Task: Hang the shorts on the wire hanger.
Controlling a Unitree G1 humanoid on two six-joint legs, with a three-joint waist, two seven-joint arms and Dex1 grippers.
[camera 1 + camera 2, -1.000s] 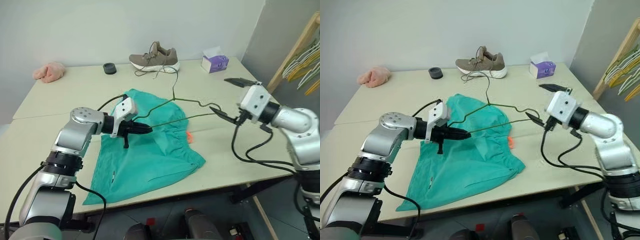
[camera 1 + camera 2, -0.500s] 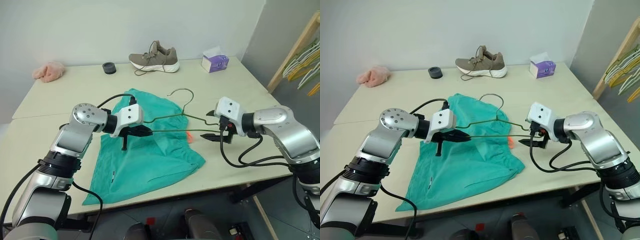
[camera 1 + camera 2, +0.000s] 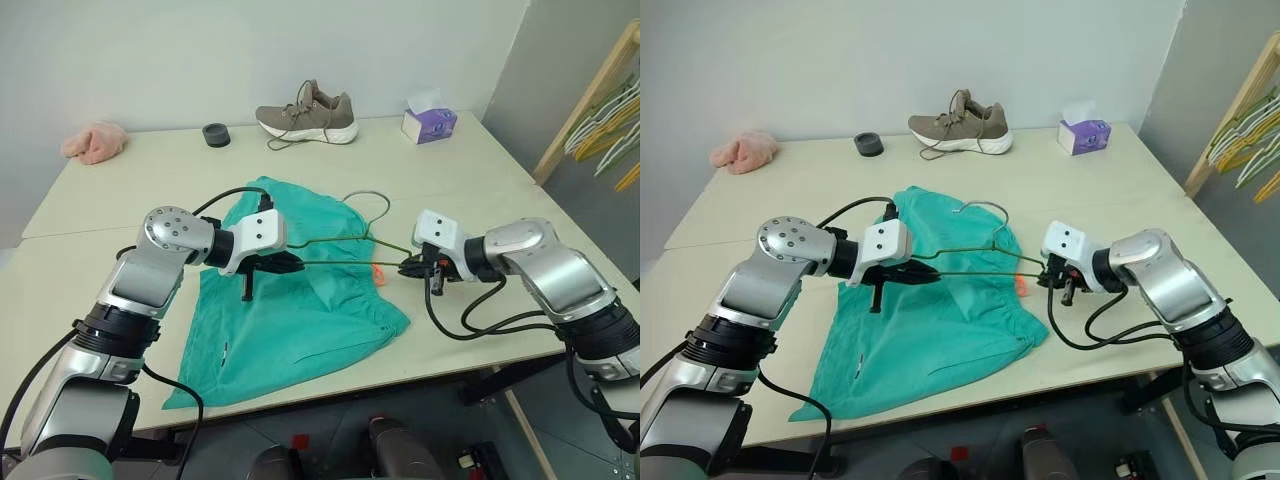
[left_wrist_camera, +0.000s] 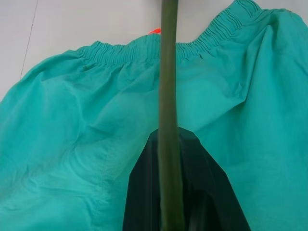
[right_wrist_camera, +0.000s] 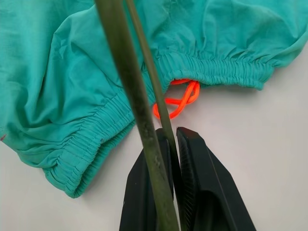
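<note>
The teal shorts (image 3: 290, 310) lie flat on the table, waistband toward my right arm, with the orange drawstring (image 5: 179, 100) poking out at the band. The wire hanger (image 3: 345, 263) hovers just above them, its hook (image 3: 366, 196) pointing toward the table's far side. My left gripper (image 3: 290, 264) is shut on the hanger's left end. At the opposite end, just past the waistband, my right gripper (image 3: 405, 267) is shut on the wire, which runs between its black fingers (image 5: 197, 183). In the left wrist view the wire (image 4: 168, 96) crosses the shorts (image 4: 72, 120).
At the table's far side stand a brown shoe (image 3: 305, 112), a purple tissue box (image 3: 430, 122), a small black round thing (image 3: 215, 134) and a pink fluffy cloth (image 3: 95, 142). A wooden rack (image 3: 590, 100) with white and yellow hangers stands off the table's right.
My right gripper came down and leftward to the hanger's right end and shut on the wire. The hanger tipped lower over the shorts. The left gripper kept its grip and place.
</note>
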